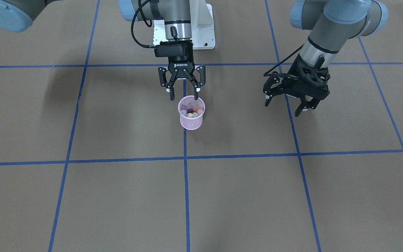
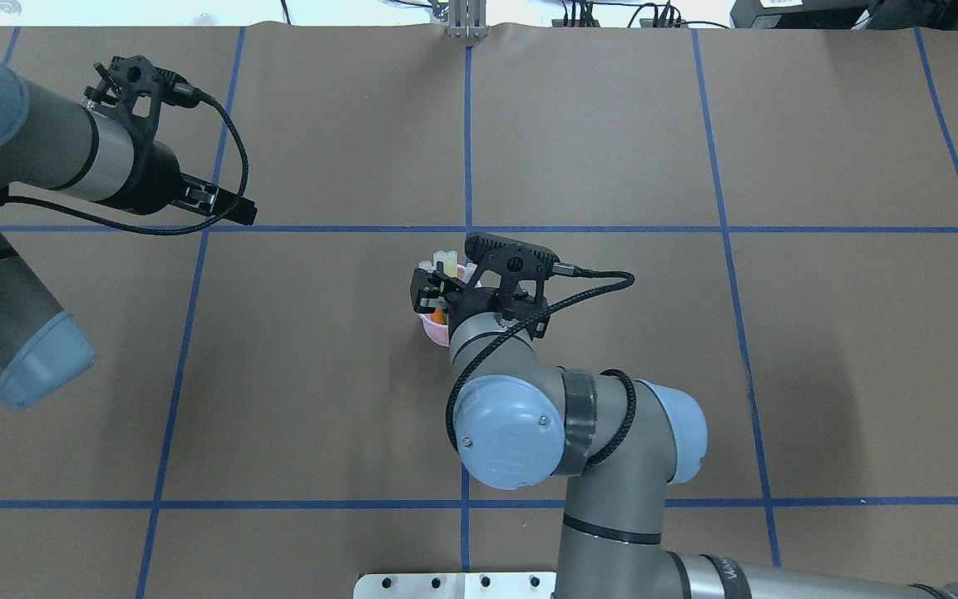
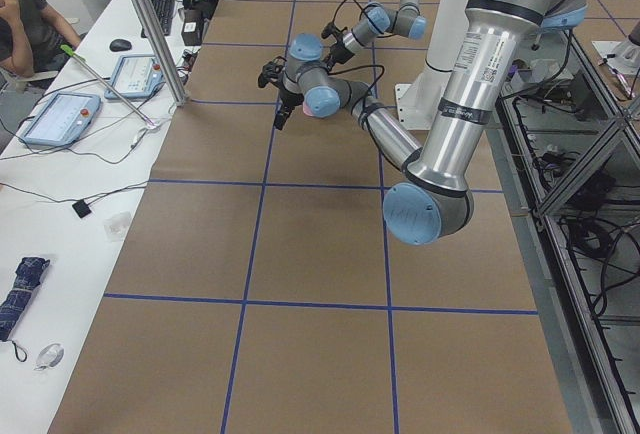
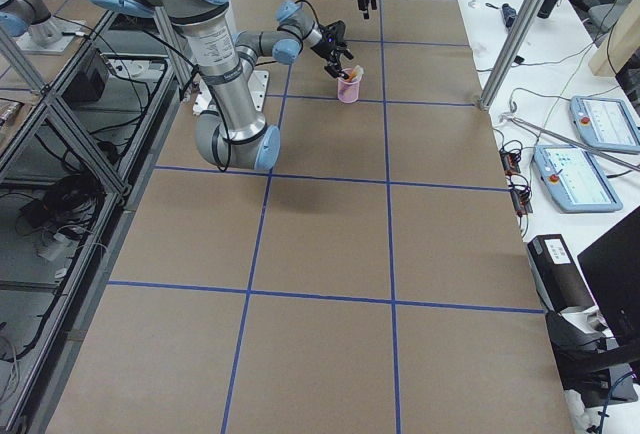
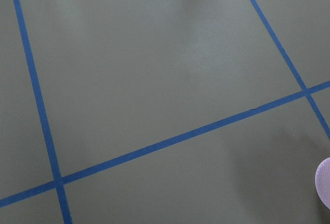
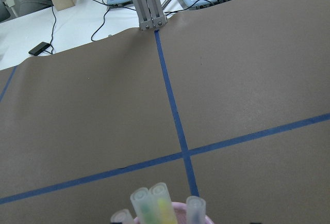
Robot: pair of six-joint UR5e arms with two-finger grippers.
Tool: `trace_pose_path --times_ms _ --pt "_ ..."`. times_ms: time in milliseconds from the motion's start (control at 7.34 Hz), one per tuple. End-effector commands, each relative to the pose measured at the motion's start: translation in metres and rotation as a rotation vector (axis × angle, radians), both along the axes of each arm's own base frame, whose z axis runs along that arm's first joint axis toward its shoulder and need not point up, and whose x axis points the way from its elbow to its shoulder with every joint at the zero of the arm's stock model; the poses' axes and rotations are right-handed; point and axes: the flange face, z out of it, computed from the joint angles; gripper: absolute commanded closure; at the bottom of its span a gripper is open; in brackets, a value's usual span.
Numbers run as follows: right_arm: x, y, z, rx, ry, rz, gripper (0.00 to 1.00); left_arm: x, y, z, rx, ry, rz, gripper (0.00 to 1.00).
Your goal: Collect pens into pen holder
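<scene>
The pink mesh pen holder [image 1: 191, 121] stands upright near the table's middle, on a blue tape line. Several pens [image 1: 191, 112] stand in it, with purple, orange, green and yellowish bodies and pale caps [image 6: 154, 203]. My right gripper [image 1: 183, 96] hangs open and empty just above the holder's back rim, one finger on each side of the tape line. My left gripper [image 1: 282, 106] hovers open and empty over bare table, well off to the side. In the left wrist view only a sliver of the holder [image 5: 325, 182] shows. No pens lie on the table.
Brown paper with blue tape lines [image 1: 185, 196] covers the table. The white robot base plate [image 1: 203, 31] sits behind the holder. An aluminium post [image 6: 147, 2] stands at the far edge, and beyond it a side table holds teach pendants [image 4: 580, 174]. A person [image 3: 30, 14] sits there.
</scene>
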Motion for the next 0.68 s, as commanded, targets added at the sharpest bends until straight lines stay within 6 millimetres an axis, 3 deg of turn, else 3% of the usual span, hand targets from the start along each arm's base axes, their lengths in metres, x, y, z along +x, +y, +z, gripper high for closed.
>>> trace_pose_path --times_ms 0,272,545 --pt "0.075 -0.014 0.055 -0.028 0.040 -0.087 0.00 -0.051 -0.010 0.053 0.059 -0.107 0.033 0.02" --pt "0.144 -0.041 0.138 -0.022 0.023 -0.160 0.00 -0.133 -0.017 0.109 0.056 -0.133 0.103 0.01" --pt "0.252 -0.081 0.229 -0.013 0.086 -0.249 0.00 -0.203 -0.018 0.154 0.006 -0.113 0.097 0.01"
